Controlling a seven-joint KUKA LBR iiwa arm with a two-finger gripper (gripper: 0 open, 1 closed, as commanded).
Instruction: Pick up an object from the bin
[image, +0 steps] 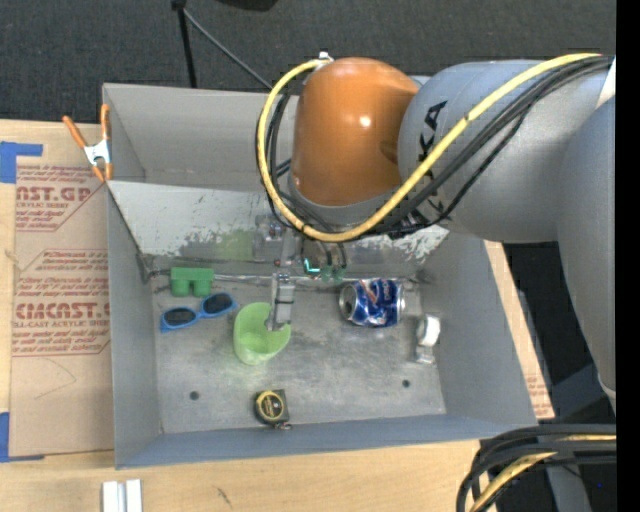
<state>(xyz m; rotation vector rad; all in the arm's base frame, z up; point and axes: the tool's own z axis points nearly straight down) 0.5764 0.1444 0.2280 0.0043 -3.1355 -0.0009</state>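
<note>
Right under my pincer (283, 312), its grip unclear to me, a pale green cup (258, 340), blue sunglasses (195, 312) beside.

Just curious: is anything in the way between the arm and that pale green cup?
Nothing visible. The arm's tip is at the pale green cup's rim; blue sunglasses and crushed can lie apart, either side.

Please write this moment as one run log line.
gripper: low over pale green cup, bin centre | nearby: blue sunglasses, crushed can
</note>
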